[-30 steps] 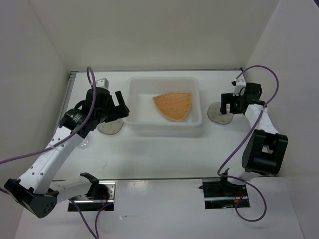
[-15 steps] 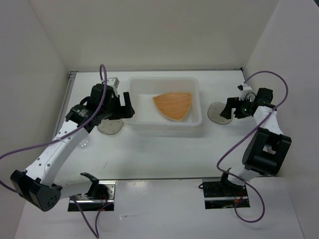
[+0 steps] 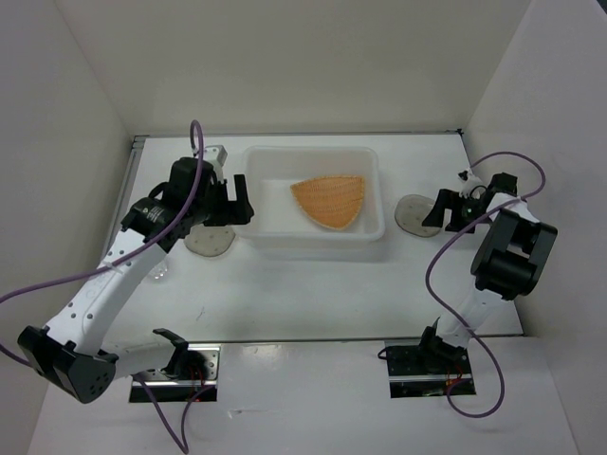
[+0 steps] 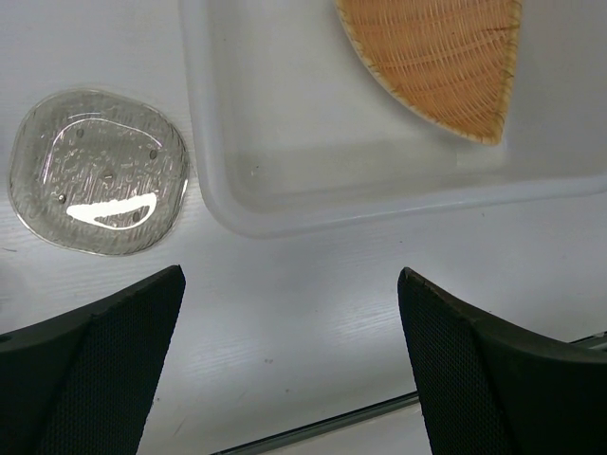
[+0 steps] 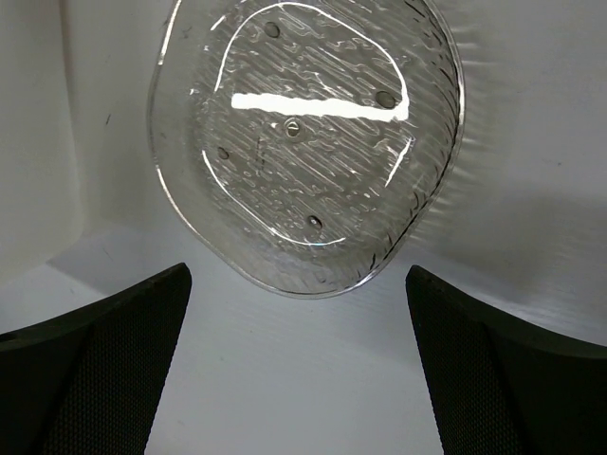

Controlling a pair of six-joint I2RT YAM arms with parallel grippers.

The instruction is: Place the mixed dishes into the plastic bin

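On the left, a small see-through saucer [image 3: 209, 242] lay flat on the white surface [image 3: 313, 294]. It sat just beside the near left corner of the plastic bin [image 3: 313, 150]. Nothing was holding it.

The left tool [image 4: 289, 275] hung above the surface next to that saucer and that corner of the bin. Its two black fingers [image 4: 104, 355] stood wide apart, and nothing was between them.

The plastic bin stood in the middle of the surface, toward the back wall. The orange ribbed plate [image 3: 330, 201] lay flat inside it, in the right half. Its pointed end faced the near side.

To the right of the bin, a second see-through saucer [image 5: 308, 142] lay flat on the surface. It was near the bin's right wall, but I could not tell if the two touched.

The right tool [image 5: 299, 275] was low over this saucer's right edge. Its fingers were spread wide too, one on each side, and they held nothing. The saucer was not lifted.
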